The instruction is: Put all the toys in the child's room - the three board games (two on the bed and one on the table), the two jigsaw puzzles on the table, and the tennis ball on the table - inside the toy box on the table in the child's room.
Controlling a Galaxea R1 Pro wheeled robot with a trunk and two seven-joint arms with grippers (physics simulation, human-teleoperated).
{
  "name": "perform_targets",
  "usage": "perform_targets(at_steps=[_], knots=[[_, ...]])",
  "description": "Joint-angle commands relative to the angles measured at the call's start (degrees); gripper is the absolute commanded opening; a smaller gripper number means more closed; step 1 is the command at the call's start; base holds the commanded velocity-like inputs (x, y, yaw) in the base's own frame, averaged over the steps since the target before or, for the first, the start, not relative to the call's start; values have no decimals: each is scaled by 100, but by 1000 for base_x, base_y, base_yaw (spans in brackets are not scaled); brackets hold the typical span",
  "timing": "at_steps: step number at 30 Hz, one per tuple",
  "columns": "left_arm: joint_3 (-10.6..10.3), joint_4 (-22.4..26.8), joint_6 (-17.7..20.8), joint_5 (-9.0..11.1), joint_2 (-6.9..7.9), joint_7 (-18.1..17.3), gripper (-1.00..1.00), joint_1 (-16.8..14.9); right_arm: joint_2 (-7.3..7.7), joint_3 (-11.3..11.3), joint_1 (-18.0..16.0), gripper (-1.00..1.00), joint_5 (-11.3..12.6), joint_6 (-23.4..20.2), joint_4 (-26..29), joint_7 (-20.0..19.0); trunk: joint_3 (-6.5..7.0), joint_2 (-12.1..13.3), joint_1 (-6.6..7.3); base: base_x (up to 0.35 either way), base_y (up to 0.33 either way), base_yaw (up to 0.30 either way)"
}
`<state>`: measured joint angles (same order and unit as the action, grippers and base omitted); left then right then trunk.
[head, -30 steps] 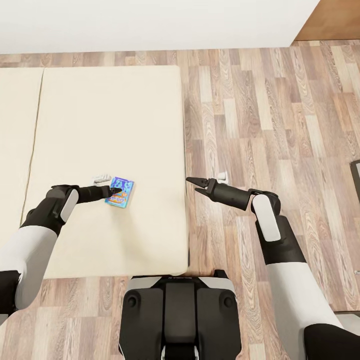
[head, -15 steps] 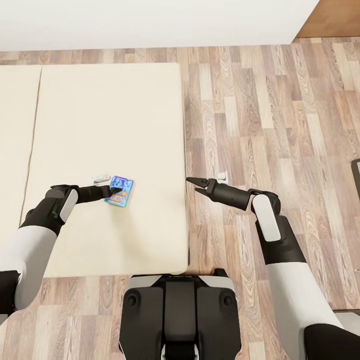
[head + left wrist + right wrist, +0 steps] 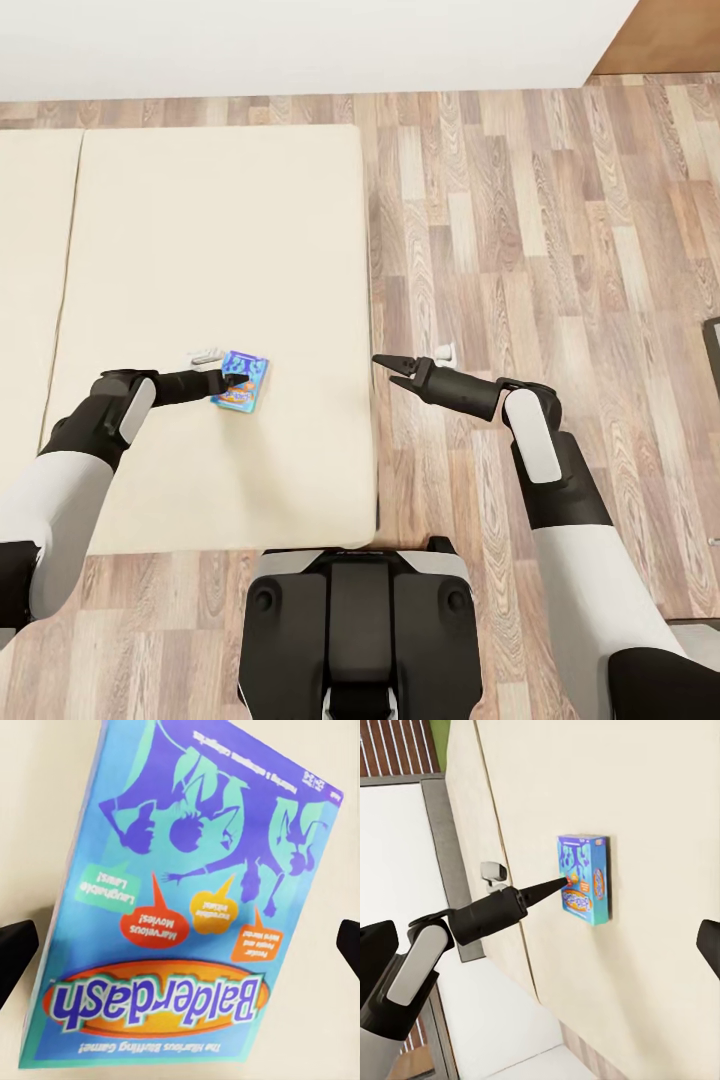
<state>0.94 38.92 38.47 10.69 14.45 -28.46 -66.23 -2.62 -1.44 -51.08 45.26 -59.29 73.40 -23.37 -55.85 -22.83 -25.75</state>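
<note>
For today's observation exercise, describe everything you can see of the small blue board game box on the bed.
The blue board game box is a small, flat, printed rectangle that looks like cardboard: purple cartoon figures, coloured speech bubbles and an orange oval reading "Balderdash". It lies flat on the beige bed, well in from the edge facing the robot. The left gripper reaches its near edge with fingers spread to either side; whether they touch it cannot be told.
</note>
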Motion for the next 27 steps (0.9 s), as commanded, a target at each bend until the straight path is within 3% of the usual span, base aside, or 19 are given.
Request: perform_targets(at_steps=[1, 27], knots=[[10, 2, 37, 21, 1, -11, 100, 0, -7, -15, -4, 100, -52, -26, -1, -53, -6, -9, -4, 0, 0, 0], [-13, 88, 47, 12, -10, -18, 100, 1, -26, -15, -6, 100, -52, -21, -1, -47, -6, -9, -4, 0, -124, 0]])
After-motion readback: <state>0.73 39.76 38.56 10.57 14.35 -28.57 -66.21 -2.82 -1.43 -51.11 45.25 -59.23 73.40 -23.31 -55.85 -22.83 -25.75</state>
